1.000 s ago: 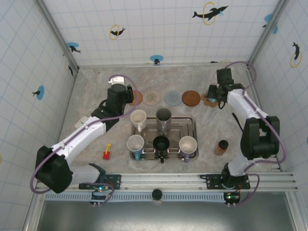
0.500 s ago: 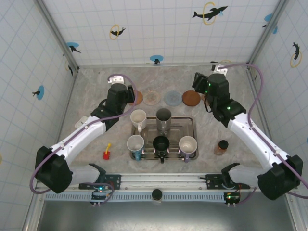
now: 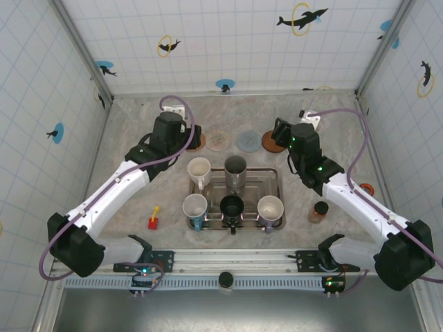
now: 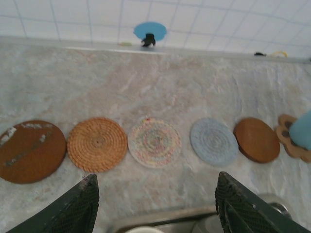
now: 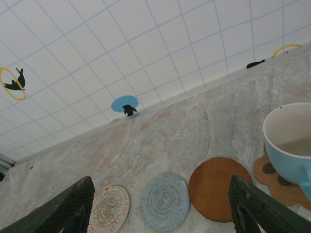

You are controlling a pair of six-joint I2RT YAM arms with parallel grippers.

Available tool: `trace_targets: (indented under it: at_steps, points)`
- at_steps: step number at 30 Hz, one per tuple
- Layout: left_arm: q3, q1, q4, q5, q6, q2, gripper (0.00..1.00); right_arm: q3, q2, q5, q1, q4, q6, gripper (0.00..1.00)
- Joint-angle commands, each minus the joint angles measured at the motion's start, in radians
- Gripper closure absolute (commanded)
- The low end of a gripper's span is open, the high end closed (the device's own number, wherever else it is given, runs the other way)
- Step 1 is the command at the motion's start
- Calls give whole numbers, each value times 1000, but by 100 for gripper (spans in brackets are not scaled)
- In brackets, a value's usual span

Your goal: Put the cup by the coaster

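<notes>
With the light-blue ceramic cup [image 5: 286,145] apparently standing on the flower-shaped cork coaster [image 5: 281,194] near the tabletop [image 5: 170,141] far edge, placement looks complete; the left fingers [image 4: 80,204] and right fingers [image 5: 68,208] stand wide and empty, and both hands are already clear of the cup.

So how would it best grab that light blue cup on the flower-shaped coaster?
Probably by the rim, from straight above: the light blue cup stands upright on the flower-shaped coaster, mouth open, so one finger can go inside the wall and one outside. Its handle juts toward the right wrist camera, so pinch the rim away from it.
</notes>
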Motion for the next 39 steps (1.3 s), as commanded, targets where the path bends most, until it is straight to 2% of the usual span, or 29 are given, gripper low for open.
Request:
trace_targets:
  at_steps: [1, 10, 16, 26, 39]
  points:
    - [0, -28, -171, 43, -41, -2, 36, -36, -27, 17, -13, 55, 19, 26]
    - [-68, -69, -283, 87, -95, -77, 39, -61, -35, -7, -30, 79, 30, 26]
    - [-94, -110, -373, 69, -124, -88, 40, -61, -33, -15, -29, 80, 32, 26]
    - [-211, -124, -316, 159, -158, -123, 41, -65, -32, -12, -31, 80, 31, 26]
    - [-263, -129, -225, 196, -170, -22, 43, -65, -15, -23, -32, 91, 35, 26]
